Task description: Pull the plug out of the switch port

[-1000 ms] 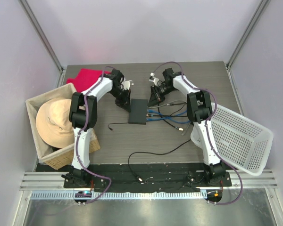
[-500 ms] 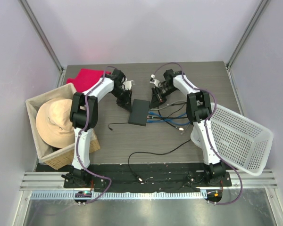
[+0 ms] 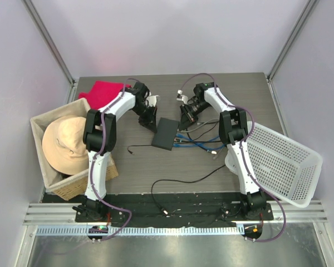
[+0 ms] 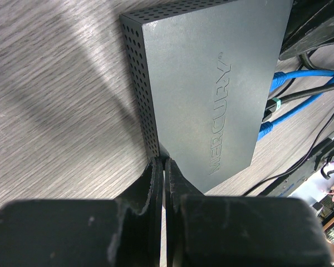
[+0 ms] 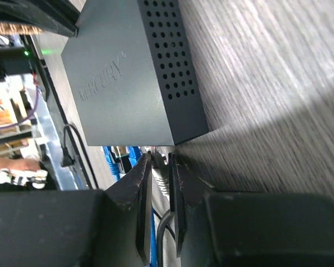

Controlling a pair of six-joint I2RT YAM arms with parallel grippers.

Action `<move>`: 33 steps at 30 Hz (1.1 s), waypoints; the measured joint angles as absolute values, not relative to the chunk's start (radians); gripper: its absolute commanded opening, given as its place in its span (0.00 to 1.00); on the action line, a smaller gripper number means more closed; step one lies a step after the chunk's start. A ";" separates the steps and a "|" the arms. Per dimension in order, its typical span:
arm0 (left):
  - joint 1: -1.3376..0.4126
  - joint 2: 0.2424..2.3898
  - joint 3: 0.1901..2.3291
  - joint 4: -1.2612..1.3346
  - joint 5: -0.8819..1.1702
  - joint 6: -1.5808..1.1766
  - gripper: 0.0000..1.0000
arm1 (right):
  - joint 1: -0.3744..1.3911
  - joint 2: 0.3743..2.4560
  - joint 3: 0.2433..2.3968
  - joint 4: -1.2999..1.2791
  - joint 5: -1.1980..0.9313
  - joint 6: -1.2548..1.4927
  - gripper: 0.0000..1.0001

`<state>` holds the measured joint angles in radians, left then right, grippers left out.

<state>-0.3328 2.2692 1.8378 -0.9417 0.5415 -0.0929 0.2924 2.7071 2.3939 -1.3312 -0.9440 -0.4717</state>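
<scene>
The switch (image 3: 165, 133) is a flat matte-black box lying tilted mid-table, its socket edge facing right. Blue cables (image 4: 285, 81) run out of that edge. My left gripper (image 3: 151, 121) is shut, and its tips (image 4: 164, 161) press against the switch's (image 4: 206, 83) perforated corner with nothing between them. My right gripper (image 3: 187, 118) sits at the switch's far right corner. In the right wrist view it (image 5: 158, 159) is shut on a grey ribbed plug (image 5: 162, 179) right at the socket edge of the switch (image 5: 128, 72). I cannot tell whether the plug is still in its port.
Blue and black cables (image 3: 193, 142) trail right of the switch. A loose black cable (image 3: 178, 182) loops near the front. A wicker basket (image 3: 47, 116) holding a straw hat (image 3: 65, 143) stands left, a red cloth (image 3: 103, 90) behind it. A white plastic basket (image 3: 281, 161) leans at right.
The switch has turned clockwise, its far end swinging right as the right gripper drew slightly right with the plug. The left gripper hardly moved.
</scene>
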 measured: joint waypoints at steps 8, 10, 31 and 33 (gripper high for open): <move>-0.333 2.269 1.838 -0.942 0.541 -0.093 0.00 | 0.294 2.702 2.399 -1.362 -0.924 -0.558 0.01; -0.333 2.269 1.838 -0.942 0.542 -0.093 0.00 | 0.297 2.680 2.371 -1.370 -0.891 -0.592 0.01; -0.333 2.272 1.842 -0.945 0.542 -0.093 0.00 | 0.035 2.563 2.411 -1.132 -0.395 -0.540 0.17; -0.333 2.272 1.842 -0.945 0.542 -0.093 0.00 | 0.004 2.563 2.410 -1.083 -0.360 -0.494 0.33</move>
<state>-0.3328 2.2719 1.8416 -0.9451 0.5415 -0.0925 0.0040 2.5626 2.4104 -1.0832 -0.3599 -0.4938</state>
